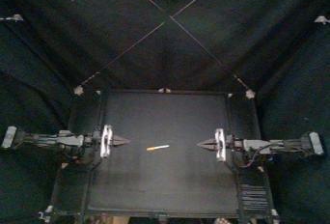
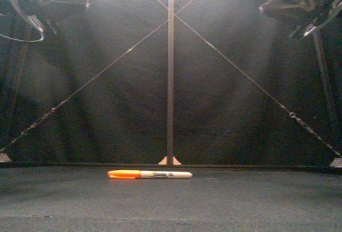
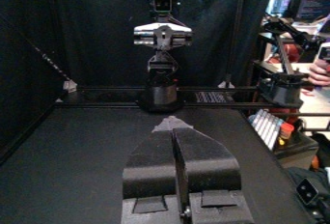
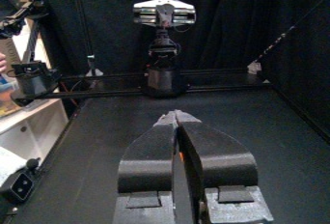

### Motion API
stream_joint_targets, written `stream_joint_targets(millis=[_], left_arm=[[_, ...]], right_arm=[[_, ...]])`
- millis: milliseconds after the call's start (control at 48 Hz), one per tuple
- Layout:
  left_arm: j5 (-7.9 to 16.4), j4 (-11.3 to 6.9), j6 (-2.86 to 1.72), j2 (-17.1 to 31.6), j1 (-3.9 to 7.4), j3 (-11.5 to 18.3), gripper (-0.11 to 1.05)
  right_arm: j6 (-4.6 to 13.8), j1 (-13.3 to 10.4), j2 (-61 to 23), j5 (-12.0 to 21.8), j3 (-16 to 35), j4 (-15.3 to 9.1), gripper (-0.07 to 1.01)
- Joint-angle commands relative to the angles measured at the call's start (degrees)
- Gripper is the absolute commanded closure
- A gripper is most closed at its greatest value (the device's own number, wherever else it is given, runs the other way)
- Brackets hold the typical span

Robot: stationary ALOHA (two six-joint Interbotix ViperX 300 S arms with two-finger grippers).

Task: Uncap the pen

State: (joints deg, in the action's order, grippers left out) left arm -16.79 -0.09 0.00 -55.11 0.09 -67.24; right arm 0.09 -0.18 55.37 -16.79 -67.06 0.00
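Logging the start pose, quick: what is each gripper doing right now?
Left gripper: closed, empty, clear of the pen.
Right gripper: closed, empty, clear of the pen too.

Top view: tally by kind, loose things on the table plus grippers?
marker pen, orange cap on: 1
grippers: 2, the left gripper and the right gripper, both shut and clear of the pen
total: 3
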Motion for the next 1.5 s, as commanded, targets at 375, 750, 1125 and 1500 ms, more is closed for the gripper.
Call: stream_joint_targets(millis=[375, 750, 1125, 1500], left_arm=[[-6.6, 0.62, 0.26, 10.8, 0.88, 0.3, 0.88], [-6.9, -0.09, -0.18, 18.7, 0.79, 0.4, 0.58], [-6.7, -0.53, -0.09, 20.7, 0.88, -0.1, 0.28], [-6.7, -1.49, -0.09, 20.7, 0.88, -1.2, 0.28]], right_arm=[[-0.18, -6.4, -24.3, -3.3, 5.8, -0.4, 0.83], [0.18, -10.1, -46.6, -3.1, 16.8, -2.8, 0.22], [0.44, -9.5, -62.5, -1.2, 26.4, -4.1, 0.13], [0.97, -8.9, -70.1, 7.1, 33.0, -2.6, 0.13]])
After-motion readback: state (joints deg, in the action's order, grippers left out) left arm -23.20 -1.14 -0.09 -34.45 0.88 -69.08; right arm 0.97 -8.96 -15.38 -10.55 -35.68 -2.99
